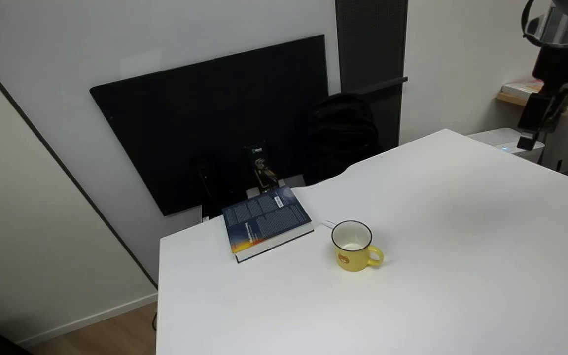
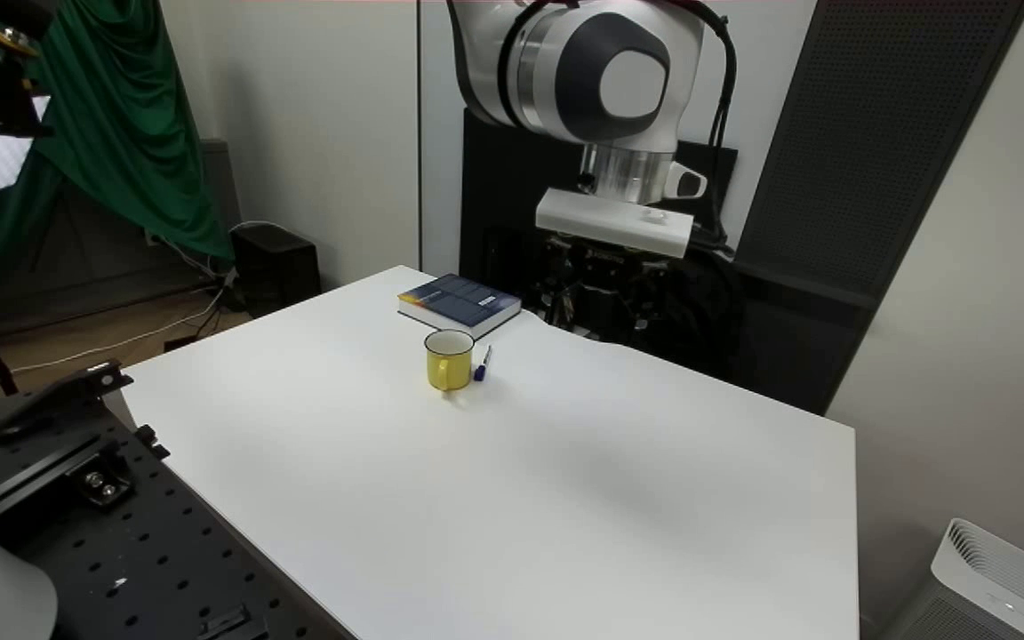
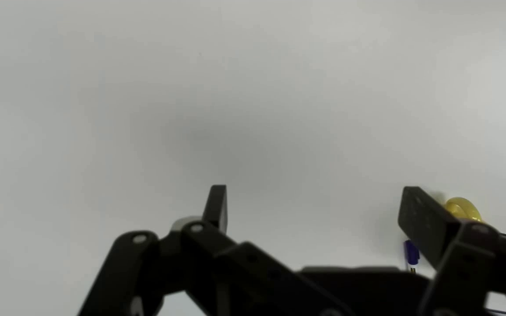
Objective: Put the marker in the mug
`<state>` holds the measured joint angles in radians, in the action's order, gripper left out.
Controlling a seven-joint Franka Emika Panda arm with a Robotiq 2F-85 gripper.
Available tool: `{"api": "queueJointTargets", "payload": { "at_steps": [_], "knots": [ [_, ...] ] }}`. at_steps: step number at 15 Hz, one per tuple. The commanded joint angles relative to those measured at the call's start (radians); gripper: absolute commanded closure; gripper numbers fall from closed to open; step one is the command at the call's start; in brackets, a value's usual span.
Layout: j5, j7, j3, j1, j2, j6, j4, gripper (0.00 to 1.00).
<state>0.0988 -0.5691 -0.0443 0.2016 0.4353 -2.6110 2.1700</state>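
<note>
The yellow mug (image 1: 351, 260) stands upright on the white table, beside the blue book; it also shows in an exterior view (image 2: 448, 370). In the wrist view only its handle (image 3: 461, 207) and a bit of rim show behind a finger. The marker (image 2: 483, 364), white with a dark blue cap, lies on the table close beside the mug. In an exterior view its white end (image 1: 329, 224) shows behind the mug; in the wrist view its cap (image 3: 411, 252) shows by the right finger. My gripper (image 3: 314, 193) is open and empty, high above the table (image 3: 279, 109).
The blue book (image 1: 269, 219) lies at the table's edge, near the mug and marker; it also shows in an exterior view (image 2: 459, 302). A black backpack (image 1: 343, 128) is behind that edge. A black perforated board (image 2: 148, 551) with fittings borders the table.
</note>
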Motion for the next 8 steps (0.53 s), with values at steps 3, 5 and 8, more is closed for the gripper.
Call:
{"api": "queueJointTargets", "payload": {
  "at_steps": [3,5,8],
  "knots": [
    [-0.024,-0.009,0.032,0.028,0.012,0.021,-0.015,0.0],
    [-0.057,-0.001,0.033,0.01,0.074,0.024,-0.059,0.0],
    [-0.119,0.018,0.041,-0.015,0.166,0.015,-0.116,0.0]
  ]
}}
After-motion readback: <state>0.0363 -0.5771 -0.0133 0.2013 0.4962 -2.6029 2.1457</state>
